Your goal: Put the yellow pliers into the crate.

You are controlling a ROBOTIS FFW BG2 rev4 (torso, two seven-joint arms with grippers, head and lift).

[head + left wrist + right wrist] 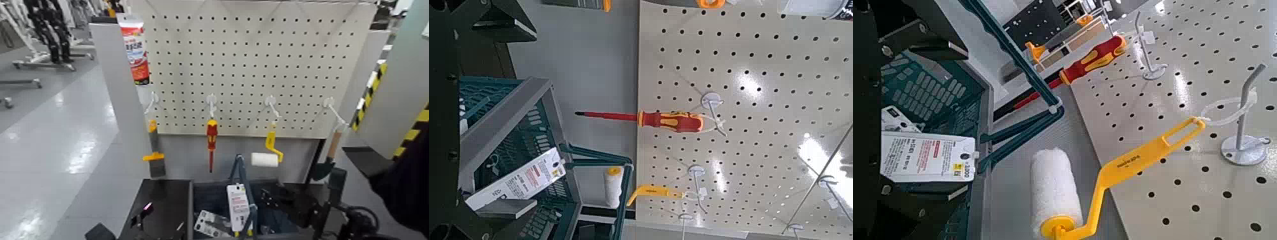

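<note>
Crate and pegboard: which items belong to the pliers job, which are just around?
Job:
- crate
- upright white card inside, probably the pliers' packaging
- right gripper, at the crate

Just around:
- screwdriver
- paint roller
- trowel
- red-and-white packet
- left gripper, left of the crate

Table: black, with a flat top, showing on both sides of the crate in the head view
Left part of table: a dark stretch (158, 196) beside the crate, with a small pale streak (180, 226) on its surface near the crate
Right part of table: a narrower dark patch (306, 189) showing past the crate, partly hidden by the robot's right arm
Crate: dark blue-grey plastic, slotted sides (191, 207), between the two dark parts; its underside is hidden
Crate handle: blue-grey bar (234, 168), raised above the rim
Far edge: the crate's far rim lies near the table's far edge
</note>
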